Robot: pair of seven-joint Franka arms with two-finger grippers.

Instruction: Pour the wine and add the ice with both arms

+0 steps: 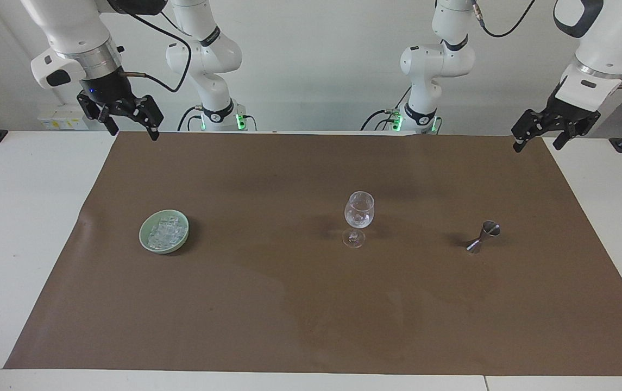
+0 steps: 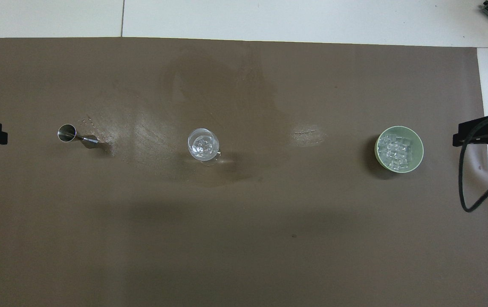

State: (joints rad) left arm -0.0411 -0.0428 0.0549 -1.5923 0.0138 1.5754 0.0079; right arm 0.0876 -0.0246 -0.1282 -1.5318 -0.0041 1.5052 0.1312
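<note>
facing view: the right gripper (image 1: 130, 117) hangs in the air over the mat's corner at the robots' edge, right arm's end, fingers apart and holding nothing. the left gripper (image 1: 540, 133) hangs over the matching corner at the left arm's end, fingers likewise apart and empty. both stand well clear of every item.

the brown mat (image 1: 267, 315) carries three items in a row across its middle. the pale green dish (image 1: 145, 243) sits toward the right arm's end, with the ice (image 1: 165, 232) heaped inside it. the wine glass (image 1: 359, 217) stands upright near the centre; the overhead view shows several cubes already in its bowl (image 2: 203, 144). the metal jigger (image 1: 484, 235) rests toward the left arm's end, standing upright; whether any liquid remains in it cannot be told. a damp-looking sheen (image 2: 141, 140) marks the mat between jigger and glass.

judgement: with ice in the glass and both grippers parked at the corners, the task looks at or near its end, the step in hand being the arms' rest clear of the work.

recommendations: keep both grippers high and over the corners, so no link sweeps the glass stem. should more ice be wanted, the right gripper should come down vertically over the dish, take a single cube, and release it low over the glass rim to avoid a splash or a tip-over.
</note>
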